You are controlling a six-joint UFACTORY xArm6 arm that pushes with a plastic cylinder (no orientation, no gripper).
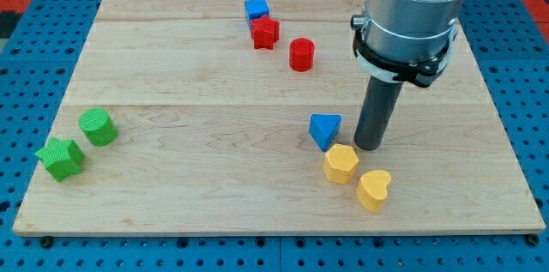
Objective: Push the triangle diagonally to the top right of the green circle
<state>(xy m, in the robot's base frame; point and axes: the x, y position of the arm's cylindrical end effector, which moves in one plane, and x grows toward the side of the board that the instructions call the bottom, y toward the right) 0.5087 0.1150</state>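
The blue triangle (324,129) lies right of the board's middle, toward the view's bottom. The green circle (99,126) is a short green cylinder far off at the view's left. My tip (368,147) rests on the board just to the right of the blue triangle, a small gap apart, and just above the yellow hexagon (340,164).
A green star (60,159) lies below-left of the green circle. A yellow heart (374,190) lies below my tip. A blue cube (256,9), a red star-like block (265,33) and a red cylinder (301,54) sit near the view's top. The wooden board (171,75) is edged by blue pegboard.
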